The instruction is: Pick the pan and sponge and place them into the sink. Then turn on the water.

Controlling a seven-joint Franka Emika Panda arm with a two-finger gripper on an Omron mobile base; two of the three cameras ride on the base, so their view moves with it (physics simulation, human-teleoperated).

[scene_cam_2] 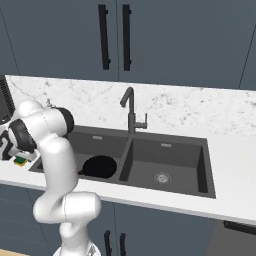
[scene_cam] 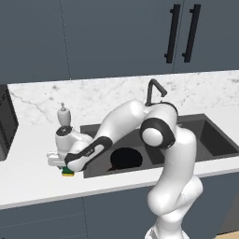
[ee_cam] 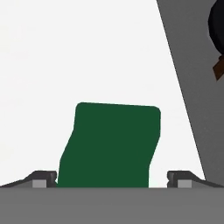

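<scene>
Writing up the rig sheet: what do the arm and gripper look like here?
The arm is glossy white with rounded tubular links and dark grey to black rings at the joints; the forearm carries a dark band with faint pale lettering, too small to read. No cables show. The gripper has two small dark fingertips with lighter grey pads.

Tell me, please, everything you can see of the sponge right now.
The sponge is a small rectangular block with a dark green top over a yellow layer, the yellow showing along its edge in the left base view. It lies flat on the white counter just left of the sink, apart from the pan in the left basin. The pincer is right over it, a fingertip at either side; whether they touch it I cannot tell.
</scene>
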